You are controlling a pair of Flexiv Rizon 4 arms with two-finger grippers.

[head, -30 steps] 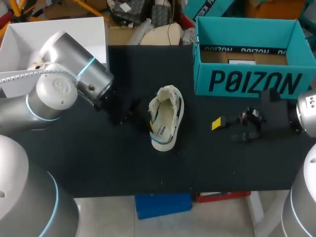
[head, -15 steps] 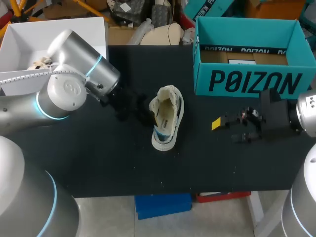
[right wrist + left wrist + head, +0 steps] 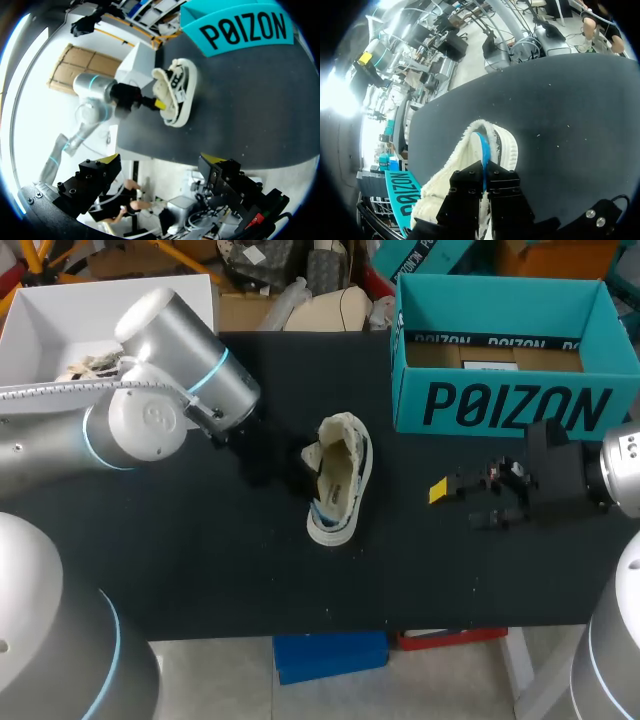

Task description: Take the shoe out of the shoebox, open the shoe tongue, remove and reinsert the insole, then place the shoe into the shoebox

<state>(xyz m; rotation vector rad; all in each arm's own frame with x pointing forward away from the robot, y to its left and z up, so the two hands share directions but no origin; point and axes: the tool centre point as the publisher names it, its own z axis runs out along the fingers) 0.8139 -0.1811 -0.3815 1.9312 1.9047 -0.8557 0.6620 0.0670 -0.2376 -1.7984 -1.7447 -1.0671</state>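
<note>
From above, the left gripper (image 3: 304, 467) is lost in darkness at the shoe's (image 3: 337, 490) nine o'clock, so its hold can't be made out. Its wrist view buries the shoe's near end. The shoebox (image 3: 510, 405) is clipped at seven o'clock there.

A white fabric shoe with blue trim (image 3: 338, 485) stands upright on its sole in the middle of the black tabletop (image 3: 200, 570). The left gripper (image 3: 304, 464) meets the shoe's left rim. A lidless teal cardboard shoebox (image 3: 510, 405) stands at the far right corner. In front of it, near the right edge, is the right gripper (image 3: 456, 506), jaws apart.
</note>
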